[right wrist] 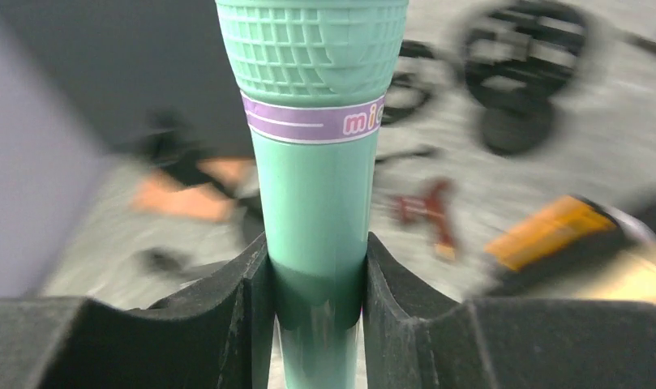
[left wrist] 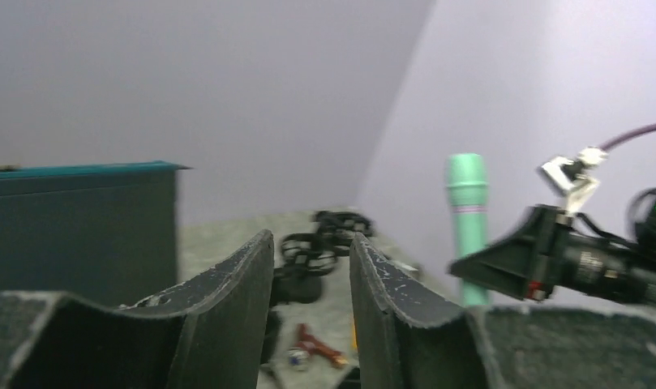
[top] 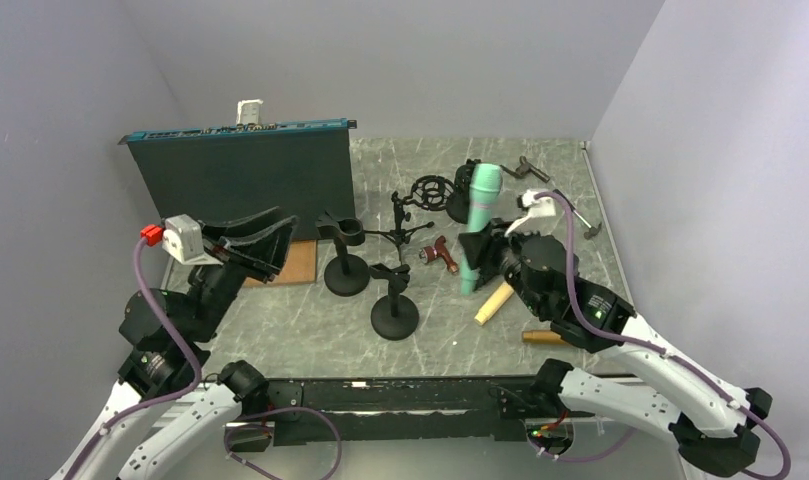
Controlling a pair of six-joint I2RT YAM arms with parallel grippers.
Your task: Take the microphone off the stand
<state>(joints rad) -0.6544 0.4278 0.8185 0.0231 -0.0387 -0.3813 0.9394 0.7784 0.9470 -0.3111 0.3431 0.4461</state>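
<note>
While right gripper point(right wrist: 316, 247) jaws clamp the microphone point(right wrist: 315, 186) handle, upright, left gripper point(left wrist: 310, 241) part-open, empty.

Your mint-green microphone point(top: 480, 210) stands upright, right of centre, seemingly clear of the black stand point(top: 394, 318) to its left.

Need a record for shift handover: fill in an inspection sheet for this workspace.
Surface: grey marbled table, crowded in the middle and at the back.
Job's things: green microphone upright, clear of the rear stand and near stand.
Clutter: shock mount, wooden handle, red-brown tool, brown board, teal-edged panel.
Claws: right claw shut on the microphone; left claw open, empty.
Cables: left purple cable and right purple cable run along the arms; no snag seen.
Surroundings: plain grey walls.
</note>
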